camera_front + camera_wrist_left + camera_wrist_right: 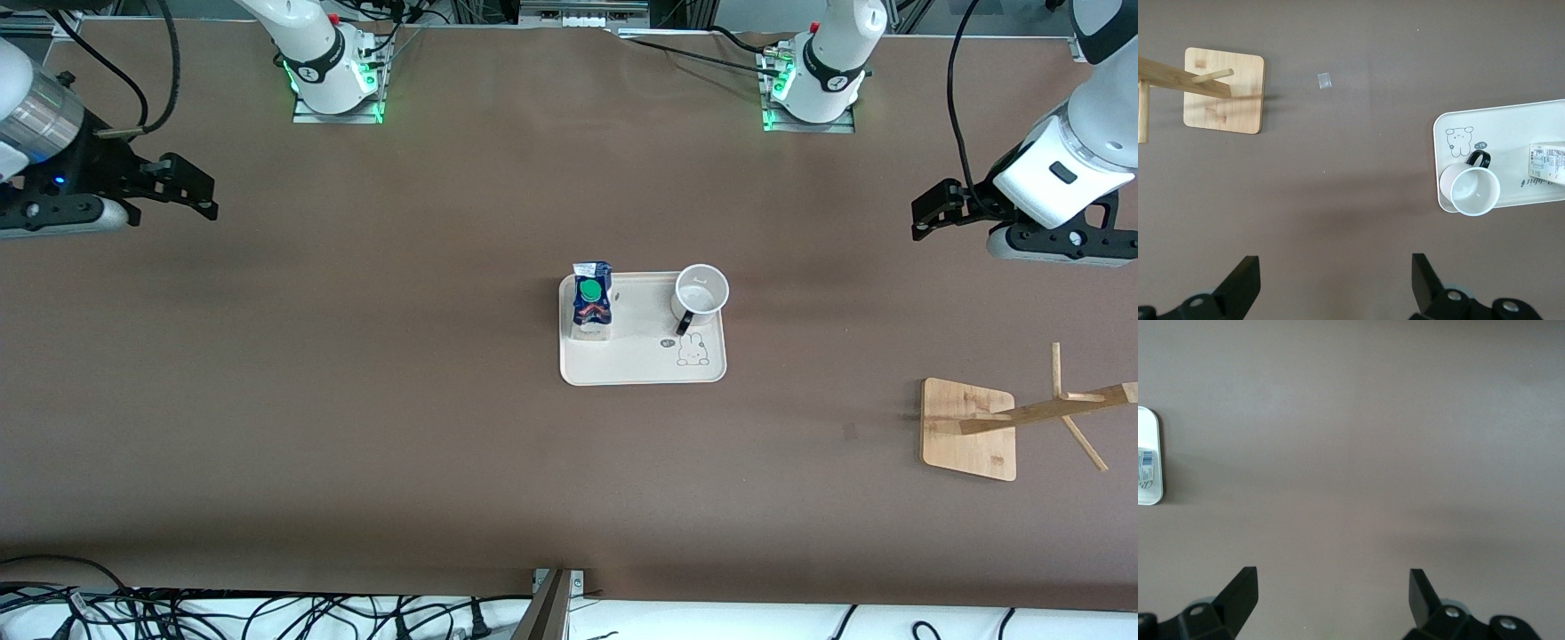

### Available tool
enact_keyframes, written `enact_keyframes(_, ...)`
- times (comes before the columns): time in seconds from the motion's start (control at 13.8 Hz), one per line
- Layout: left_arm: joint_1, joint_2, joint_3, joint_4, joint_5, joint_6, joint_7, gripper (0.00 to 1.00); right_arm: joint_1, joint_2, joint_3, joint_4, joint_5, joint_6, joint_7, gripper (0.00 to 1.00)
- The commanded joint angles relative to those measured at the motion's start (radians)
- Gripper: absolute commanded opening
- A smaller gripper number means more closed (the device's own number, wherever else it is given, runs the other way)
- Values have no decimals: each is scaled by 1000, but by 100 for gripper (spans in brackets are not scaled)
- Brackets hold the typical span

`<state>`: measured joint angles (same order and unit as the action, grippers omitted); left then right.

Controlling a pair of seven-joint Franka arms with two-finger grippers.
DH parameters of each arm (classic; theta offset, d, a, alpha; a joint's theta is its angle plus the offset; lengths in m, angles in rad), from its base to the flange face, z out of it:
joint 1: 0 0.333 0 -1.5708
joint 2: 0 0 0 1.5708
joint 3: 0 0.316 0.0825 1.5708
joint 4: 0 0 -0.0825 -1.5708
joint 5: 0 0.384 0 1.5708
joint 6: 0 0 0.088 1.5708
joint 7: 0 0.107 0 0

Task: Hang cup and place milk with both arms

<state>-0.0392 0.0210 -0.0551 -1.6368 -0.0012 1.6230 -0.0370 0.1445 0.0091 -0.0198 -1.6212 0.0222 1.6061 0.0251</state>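
Observation:
The white cup stands upright on a cream tray in mid-table, its black handle toward the front camera. The milk carton with a green cap stands on the same tray, toward the right arm's end. My left gripper is open and empty, held above bare table at the left arm's end. In the left wrist view I see the cup, the milk and the tray. My right gripper is open and empty at the right arm's end; the milk shows at the frame's edge.
A wooden cup rack with slanted pegs stands at the left arm's end, nearer to the front camera than the tray; it also shows in the left wrist view. A small tape scrap lies beside it. Cables run along the table's front edge.

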Motion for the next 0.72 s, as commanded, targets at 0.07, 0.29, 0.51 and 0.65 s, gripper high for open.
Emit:
enact_keyframes(0.07, -1, 11, -3, 34, -3, -22, -15, 100, 96, 97, 3, 24, 1, -104, -4, 100)
enact_keyframes(0.29, -1, 13, -2, 41, -5, -20, -9, 100, 188, 127, 15, 38, 33, -37, 71, 100)
enact_keyframes(0.51, -1, 17, -2, 49, -11, -31, -14, 100, 282, 222, 17, 88, 142, 53, 237, 100)
enact_keyframes(0.65, 2, 26, 0, 61, -13, -31, -12, 100, 366, 323, 15, 191, 142, 84, 359, 100)
